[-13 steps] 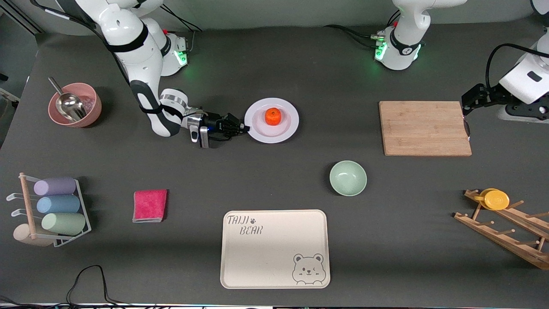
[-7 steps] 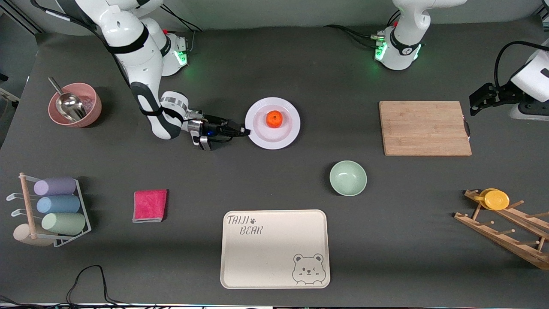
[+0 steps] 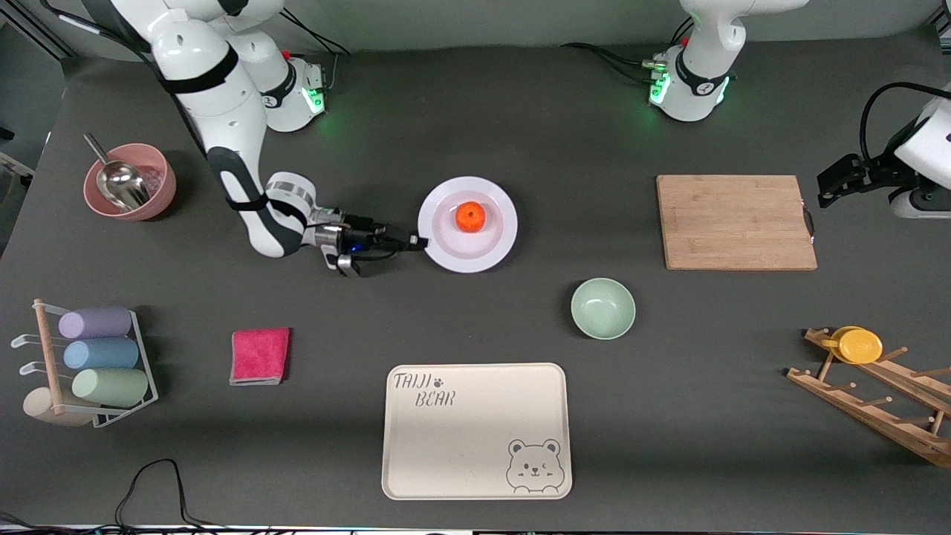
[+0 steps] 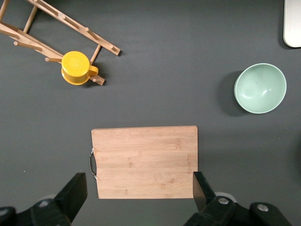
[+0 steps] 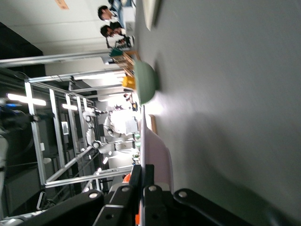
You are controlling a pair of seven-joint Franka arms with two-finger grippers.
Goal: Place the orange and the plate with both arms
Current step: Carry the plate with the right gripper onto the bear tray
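Note:
The pale plate [image 3: 466,253] is in the middle of the table, farther from the front camera than the green bowl. The orange [image 3: 470,215] rests in its centre. My right gripper [image 3: 417,241] is shut on the plate's rim at the edge toward the right arm's end. In the right wrist view the jaws [image 5: 143,172] pinch the plate's rim [image 5: 157,150], and a sliver of the orange [image 5: 125,177] shows past them. My left gripper [image 3: 825,192] hangs open and empty over the handle end of the cutting board [image 3: 735,221]. Its fingers [image 4: 75,190] straddle the board [image 4: 143,160] from above.
A mint-green bowl [image 3: 602,307] and a cream bear tray [image 3: 475,429] lie nearer the front camera than the plate. At the left arm's end is a wooden rack with a yellow cup [image 3: 859,345]. At the right arm's end are a pink bowl with a scoop [image 3: 130,180], a red cloth [image 3: 259,355] and a cup rack [image 3: 89,362].
My right gripper has closed on the plate's rim and drawn the plate with the orange toward the front camera. My left gripper has barely moved.

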